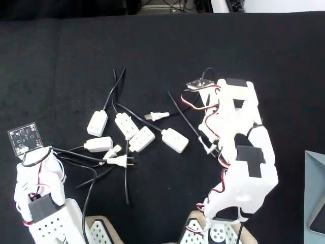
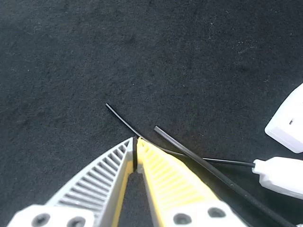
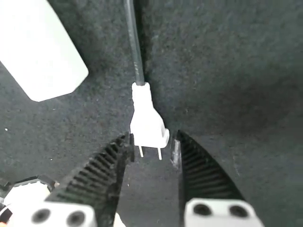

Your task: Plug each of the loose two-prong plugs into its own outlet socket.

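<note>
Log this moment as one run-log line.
right pincer: open, jaws flanking plug | left pincer: shut, beside thin cable

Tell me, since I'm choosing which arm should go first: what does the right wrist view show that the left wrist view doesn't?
Right wrist view, not left: a white two-prong plug, prongs facing the camera, between the fingertips of the open right gripper. Left wrist view, not right: the shut left gripper, grey and yellow, over a thin black wire, a thicker cord alongside. Both: black cloth and a white socket block near the edge.
</note>
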Robot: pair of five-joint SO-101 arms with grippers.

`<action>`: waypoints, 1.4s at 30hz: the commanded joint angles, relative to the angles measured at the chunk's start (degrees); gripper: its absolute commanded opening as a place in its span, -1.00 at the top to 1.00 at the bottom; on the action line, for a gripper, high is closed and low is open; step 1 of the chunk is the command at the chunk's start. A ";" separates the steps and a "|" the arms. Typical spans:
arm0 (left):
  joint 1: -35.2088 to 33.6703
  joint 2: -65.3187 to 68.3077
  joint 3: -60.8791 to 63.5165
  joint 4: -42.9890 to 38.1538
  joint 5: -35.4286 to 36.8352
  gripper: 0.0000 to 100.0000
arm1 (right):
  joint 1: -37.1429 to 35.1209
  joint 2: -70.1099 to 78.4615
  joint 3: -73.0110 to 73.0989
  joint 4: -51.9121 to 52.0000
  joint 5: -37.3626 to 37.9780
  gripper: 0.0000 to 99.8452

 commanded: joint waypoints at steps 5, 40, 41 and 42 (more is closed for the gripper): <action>-0.22 -0.26 -0.31 -1.23 -0.35 0.94 | 2.20 4.18 -1.01 -2.73 0.35 0.75; -0.22 -0.26 -0.92 -1.41 0.00 0.94 | -4.75 -24.75 2.59 11.78 -1.32 0.98; -0.22 -0.35 -1.27 -1.49 0.09 0.94 | -4.75 -28.79 3.82 11.87 -1.32 0.98; -0.22 -0.35 -2.07 -1.58 0.09 0.94 | -4.75 -32.66 4.88 12.13 -1.32 0.98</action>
